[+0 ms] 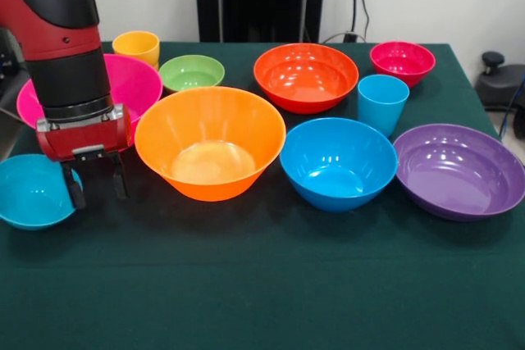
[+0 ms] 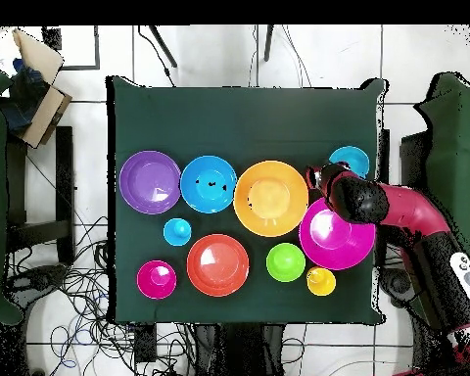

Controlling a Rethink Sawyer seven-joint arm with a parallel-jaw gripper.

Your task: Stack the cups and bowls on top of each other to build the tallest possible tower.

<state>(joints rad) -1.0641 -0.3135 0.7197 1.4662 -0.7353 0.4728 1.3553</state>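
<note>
My gripper [image 1: 97, 183] [image 2: 322, 176] is open and empty. It hangs low between the small teal bowl [image 1: 29, 192] [image 2: 350, 159] and the large orange bowl [image 1: 209, 149] [image 2: 270, 198], with one finger [image 1: 74, 190] at the teal bowl's rim. The large pink bowl [image 1: 131, 84] [image 2: 332, 237] sits behind the arm. The yellow-orange cup [image 1: 137, 45] [image 2: 320, 281] and the green bowl [image 1: 191, 71] [image 2: 285, 261] stand beyond it. The red-orange bowl [image 1: 305, 75], magenta bowl [image 1: 402, 61], light blue cup [image 1: 382, 102], blue bowl [image 1: 338, 161] and purple bowl [image 1: 458, 170] stand to the right. Every piece stands alone and upright.
All pieces rest on a dark green tablecloth [image 1: 262, 284]. A bare strip of cloth runs along the front edge in the front view. Chairs and cables surround the table [image 2: 244, 117] in the overhead view.
</note>
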